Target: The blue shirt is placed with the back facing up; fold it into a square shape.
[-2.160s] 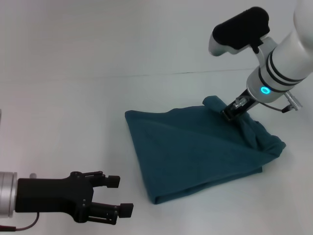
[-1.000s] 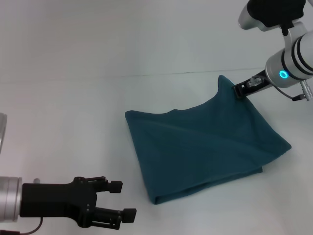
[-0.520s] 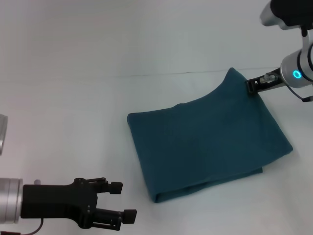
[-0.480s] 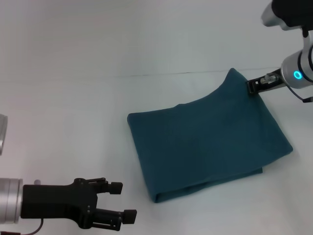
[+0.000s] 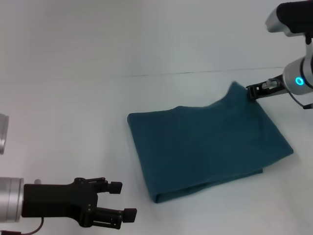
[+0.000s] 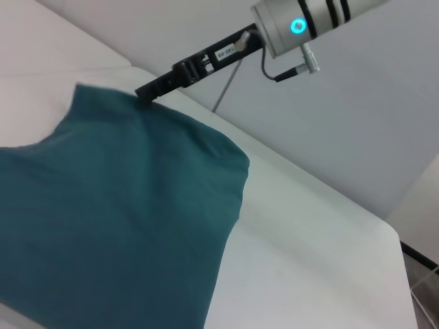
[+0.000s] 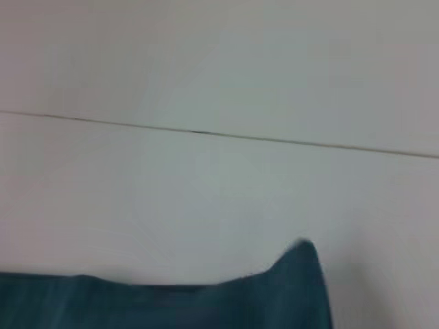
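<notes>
While no readable writing shows, right gripper (image 5: 250,91) clamped on blue shirt (image 5: 208,142) far corner, left gripper (image 5: 124,200) apart, idle.

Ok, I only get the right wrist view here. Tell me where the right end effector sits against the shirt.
Observer: The right end effector meets the blue shirt at its far right corner, which peaks upward.
Operator: Now give me the left arm.
Observer: The left end effector hangs open near the robot, left of the shirt, not touching it.
Operator: Report the shirt's outline.
Observer: Folded, roughly four-sided, flat on the table except that corner.
</notes>
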Available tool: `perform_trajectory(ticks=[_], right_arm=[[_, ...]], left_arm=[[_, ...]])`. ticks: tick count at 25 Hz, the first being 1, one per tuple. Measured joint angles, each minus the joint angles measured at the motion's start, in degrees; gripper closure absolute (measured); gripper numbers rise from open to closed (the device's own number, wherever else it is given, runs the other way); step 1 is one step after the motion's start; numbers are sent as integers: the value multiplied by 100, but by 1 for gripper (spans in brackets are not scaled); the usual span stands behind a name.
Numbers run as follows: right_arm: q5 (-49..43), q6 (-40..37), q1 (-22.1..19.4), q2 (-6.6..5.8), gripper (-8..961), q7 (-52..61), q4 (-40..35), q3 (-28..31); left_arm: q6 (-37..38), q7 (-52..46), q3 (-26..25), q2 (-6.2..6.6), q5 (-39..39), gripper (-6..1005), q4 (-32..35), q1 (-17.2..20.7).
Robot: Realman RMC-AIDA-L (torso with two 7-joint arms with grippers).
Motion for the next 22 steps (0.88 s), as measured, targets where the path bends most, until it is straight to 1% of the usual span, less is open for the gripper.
perform_trajectory(ticks=[6, 8, 9, 10, 13, 14, 15, 16, 17, 20, 22], right_arm=[[31, -247, -216, -135, 828, -59, -153, 346], [58, -368, -305, -139, 736, -143, -288, 415], [177, -514, -408, -119, 690, -302, -477, 507], [177, -514, -408, -119, 644, -302, -477, 507], [653, -873, -601, -89, 509, -680, -854, 673], [1078, -1161, -717, -90, 464, -929, -1088, 749], [1078, -1161, -717, -90, 420, -929, -1088, 749], [1460, -1482, -799, -126, 375, -1088, -1257, 778], [1460, -1482, -799, -126, 336, -1088, -1257, 778], [1602, -1828, -827, -166, 218, -1132, -1386, 775], [1590, -2009, -828, -160, 139, -1160, -1461, 750]], left_arm=[[-91, -300, 0, 25, 2, 42, 21, -53], [-222, -606, 2, 51, 27, 42, 24, -133], [-339, -911, 4, 78, 91, 42, 16, -248], [-339, -911, 4, 78, 91, 42, 16, -248], [-528, -1469, 32, 90, 226, 42, 14, -444], [-628, -1724, 63, 96, 285, 42, 14, -541], [-732, -1940, 109, 103, 350, 42, 14, -620], [-925, -2330, 210, 117, 463, 42, 13, -749], [-925, -2330, 210, 117, 463, 42, 13, -749], [-1214, -2745, 338, 118, 619, 41, 5, -884], [-1372, -2914, 415, 118, 676, 41, 2, -936]])
